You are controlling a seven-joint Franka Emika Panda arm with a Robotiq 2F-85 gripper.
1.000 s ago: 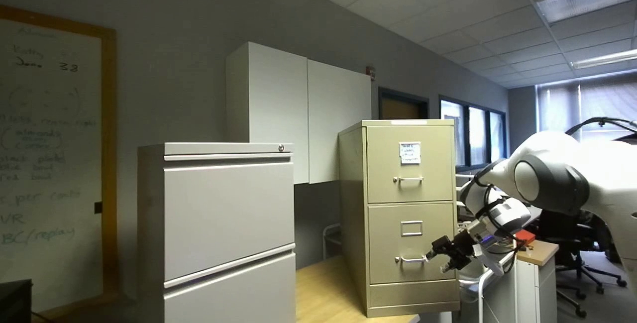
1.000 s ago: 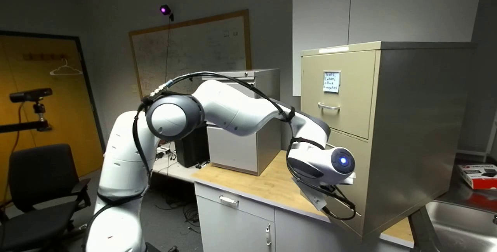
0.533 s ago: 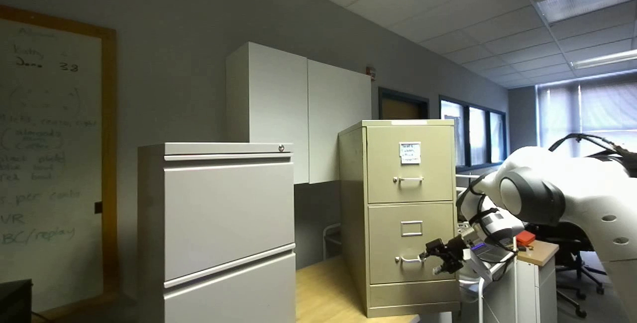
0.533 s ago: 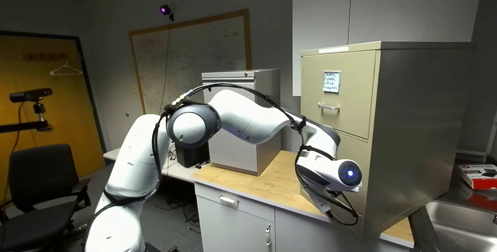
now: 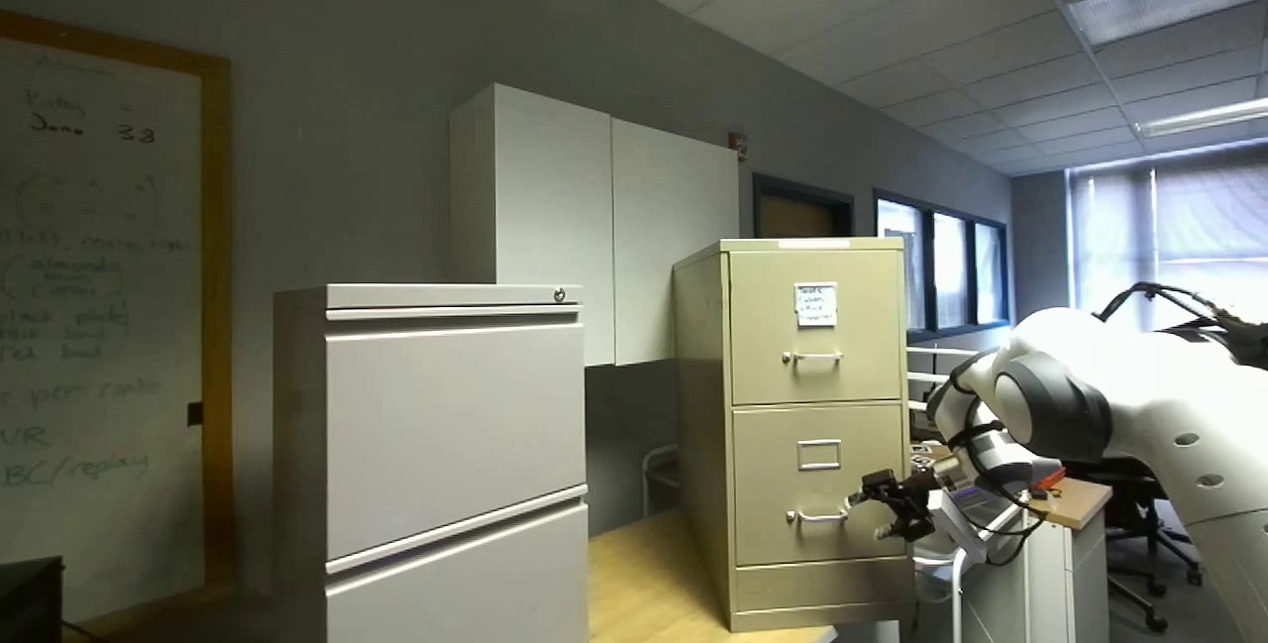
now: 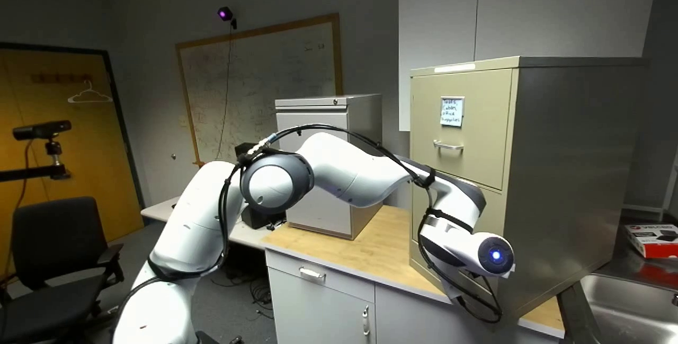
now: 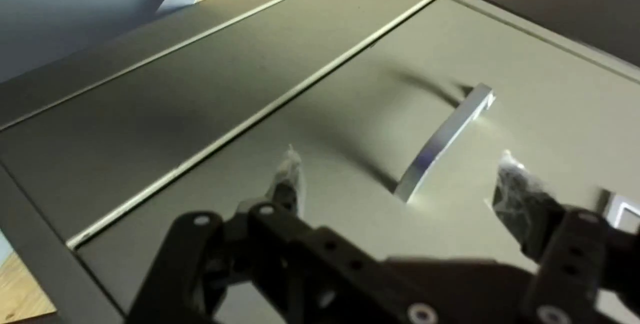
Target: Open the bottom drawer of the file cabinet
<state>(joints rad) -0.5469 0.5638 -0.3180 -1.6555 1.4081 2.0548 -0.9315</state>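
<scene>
The bottom drawer (image 5: 820, 488) sits closed, so we judge the opening not begun. Near its handle (image 7: 442, 143), to the right, our gripper (image 7: 400, 169) is spread wide, holding nothing; gripping and pulling remain for us. The drawer sits low in the tan file cabinet (image 6: 532, 174) on the counter (image 5: 644, 574).

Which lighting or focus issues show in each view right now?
Wrist view: black two-fingered gripper soft in the foreground, dark shadows running off the curved silver metal handle across the beige metal bottom drawer; in an exterior view, pale window blind nearly washed out; in an exterior view, tall beige metal file cabinet with its side dark in shade.
</scene>
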